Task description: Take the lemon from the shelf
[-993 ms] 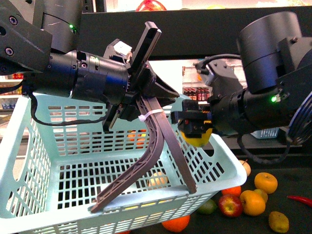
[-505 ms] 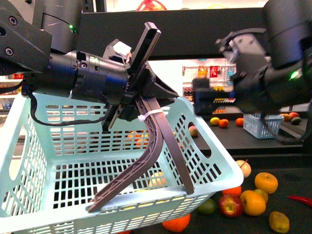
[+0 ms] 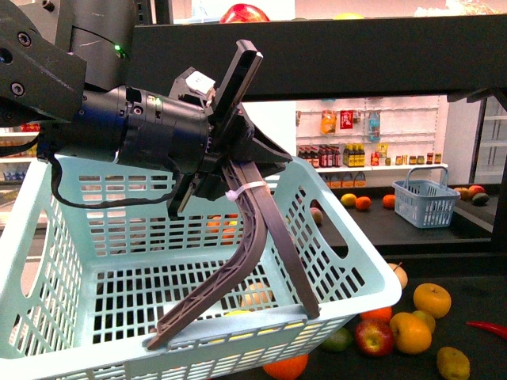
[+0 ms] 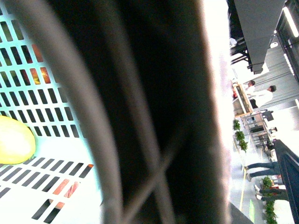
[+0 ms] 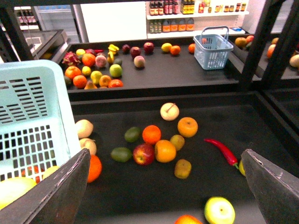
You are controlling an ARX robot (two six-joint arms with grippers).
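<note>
1. Jaws first: my right gripper (image 5: 166, 154) stood wide apart and empty above the shelf (image 5: 140, 200), while my left gripper (image 3: 224, 158) was clamped on the basket handle (image 3: 252, 229).
2. That handle carried the basket (image 3: 47, 261), tilted in front of the shelf.
3. Inside it, on the slotted floor, lay the lemon (image 4: 14, 140), off the shelf.
4. I judged it firm, light and waxy-slick, best pinched across its middle.

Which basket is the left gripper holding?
The large mint basket, its dark handle clamped in the left gripper; the small blue basket sits apart, farther back.
</note>
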